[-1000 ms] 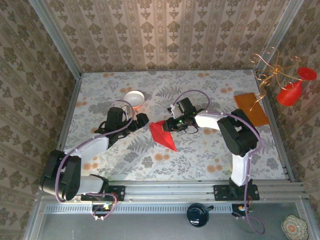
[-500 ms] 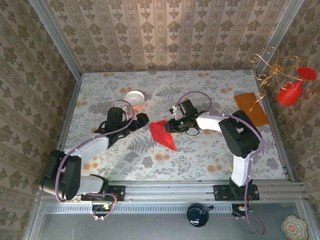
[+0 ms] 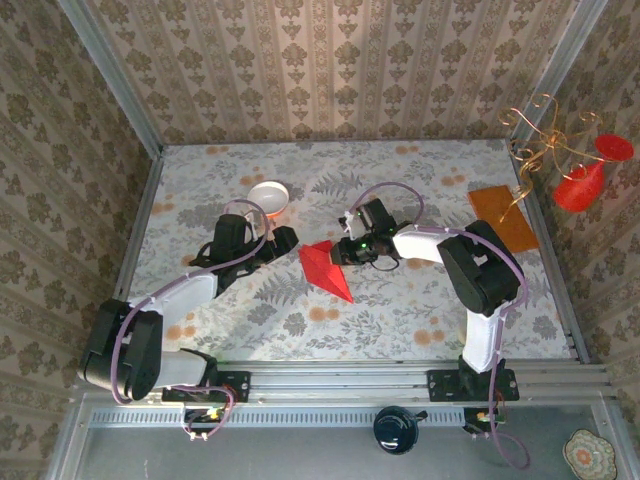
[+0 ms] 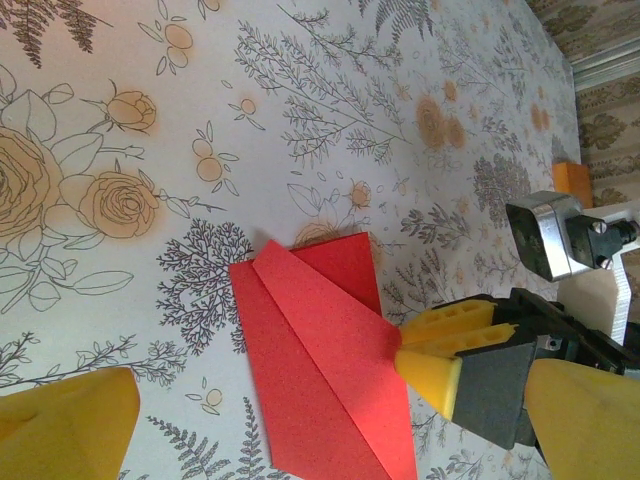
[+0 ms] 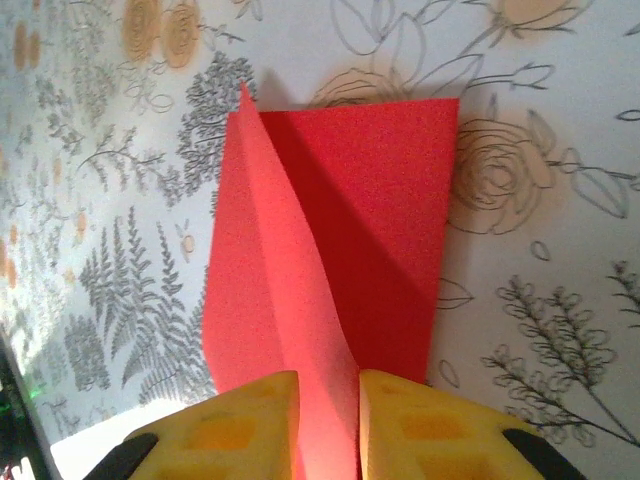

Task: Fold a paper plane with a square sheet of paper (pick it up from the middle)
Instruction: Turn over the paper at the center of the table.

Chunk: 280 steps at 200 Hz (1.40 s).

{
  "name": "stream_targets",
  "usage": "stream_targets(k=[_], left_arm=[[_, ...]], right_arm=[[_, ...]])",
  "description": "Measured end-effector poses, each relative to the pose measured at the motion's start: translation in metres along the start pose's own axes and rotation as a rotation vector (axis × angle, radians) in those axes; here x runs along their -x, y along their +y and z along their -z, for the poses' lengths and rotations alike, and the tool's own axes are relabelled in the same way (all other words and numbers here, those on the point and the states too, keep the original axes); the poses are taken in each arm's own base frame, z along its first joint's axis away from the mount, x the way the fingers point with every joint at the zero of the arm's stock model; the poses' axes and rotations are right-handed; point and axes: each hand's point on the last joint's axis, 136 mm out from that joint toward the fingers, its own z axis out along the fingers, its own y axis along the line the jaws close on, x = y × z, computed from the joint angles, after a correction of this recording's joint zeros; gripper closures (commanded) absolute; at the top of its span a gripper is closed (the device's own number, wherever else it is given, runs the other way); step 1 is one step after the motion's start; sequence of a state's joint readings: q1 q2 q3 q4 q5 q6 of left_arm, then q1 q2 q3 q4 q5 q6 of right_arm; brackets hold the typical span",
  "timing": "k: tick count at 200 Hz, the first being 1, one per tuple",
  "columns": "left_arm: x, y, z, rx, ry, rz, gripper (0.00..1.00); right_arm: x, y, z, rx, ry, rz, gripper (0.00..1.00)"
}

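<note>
Right gripper [image 5: 328,400] pinches the centre fold of the paper plane [image 5: 340,230]; left gripper [image 3: 283,238] hovers spread beside it. Pick-up looks underway; next, a steady lift.

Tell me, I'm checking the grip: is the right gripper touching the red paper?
Touching. The right wrist view shows the right gripper pinching the paper plane by its raised fold, with no gap.

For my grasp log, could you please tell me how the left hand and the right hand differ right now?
The right hand is shut on the red paper plane, pinching its raised fold; the left hand is open and holds nothing. In the top view, the right hand meets the paper plane from its right side, while the left hand faces it from its left. Both are yellow-tipped and point at it.
</note>
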<state>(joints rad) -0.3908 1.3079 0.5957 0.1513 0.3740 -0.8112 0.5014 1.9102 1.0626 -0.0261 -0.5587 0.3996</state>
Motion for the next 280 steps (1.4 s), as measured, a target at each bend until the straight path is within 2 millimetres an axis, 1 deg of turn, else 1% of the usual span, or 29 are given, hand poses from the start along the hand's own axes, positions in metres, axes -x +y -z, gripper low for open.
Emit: stream_targets(k=[27, 67, 92, 107, 120, 131, 156, 170, 190, 209, 229, 245, 263, 280], left_arm=[[-0.001, -0.001, 0.000, -0.003, 0.003, 0.000, 0.00], [-0.002, -0.002, 0.000, -0.011, 0.011, 0.000, 0.00], [-0.003, -0.004, 0.000, -0.022, 0.019, -0.001, 0.00], [-0.004, -0.007, 0.000, -0.036, 0.023, -0.004, 0.01], [-0.004, -0.012, 0.000, -0.055, 0.027, -0.011, 0.00], [-0.006, -0.018, -0.001, -0.081, 0.033, -0.019, 0.00], [-0.011, -0.040, -0.001, -0.157, 0.044, -0.044, 0.01], [-0.011, -0.049, 0.000, -0.194, 0.047, -0.048, 0.02], [-0.016, -0.064, 0.000, -0.242, 0.060, -0.059, 0.07], [-0.017, -0.082, 0.002, -0.296, 0.067, -0.076, 0.17], [-0.013, -0.097, 0.006, -0.354, 0.049, -0.088, 0.30], [-0.006, -0.106, 0.009, -0.391, 0.024, -0.088, 0.38], [-0.001, -0.116, 0.014, -0.436, 0.000, -0.098, 0.45], [0.002, -0.123, 0.017, -0.467, -0.012, -0.103, 0.49]], right_arm=[[-0.002, 0.005, 0.000, 0.028, 0.010, 0.003, 0.81], [-0.003, 0.008, 0.000, 0.045, 0.018, 0.007, 0.93], [-0.002, 0.008, 0.000, 0.046, 0.015, 0.006, 0.95], [0.003, 0.010, 0.003, 0.052, -0.006, 0.005, 0.95], [0.011, 0.016, 0.012, 0.064, -0.042, -0.001, 0.95], [0.021, 0.023, 0.024, 0.083, -0.086, -0.017, 0.95], [0.053, 0.050, 0.058, 0.155, -0.225, -0.037, 0.95], [0.067, 0.065, 0.075, 0.200, -0.289, -0.049, 0.95], [0.080, 0.082, 0.093, 0.269, -0.352, -0.080, 0.95], [0.088, 0.095, 0.103, 0.336, -0.385, -0.117, 0.95], [0.093, 0.105, 0.109, 0.397, -0.401, -0.151, 0.94], [0.096, 0.113, 0.114, 0.443, -0.406, -0.169, 0.94], [0.099, 0.120, 0.119, 0.478, -0.410, -0.179, 0.93], [0.100, 0.125, 0.122, 0.505, -0.409, -0.181, 0.93]])
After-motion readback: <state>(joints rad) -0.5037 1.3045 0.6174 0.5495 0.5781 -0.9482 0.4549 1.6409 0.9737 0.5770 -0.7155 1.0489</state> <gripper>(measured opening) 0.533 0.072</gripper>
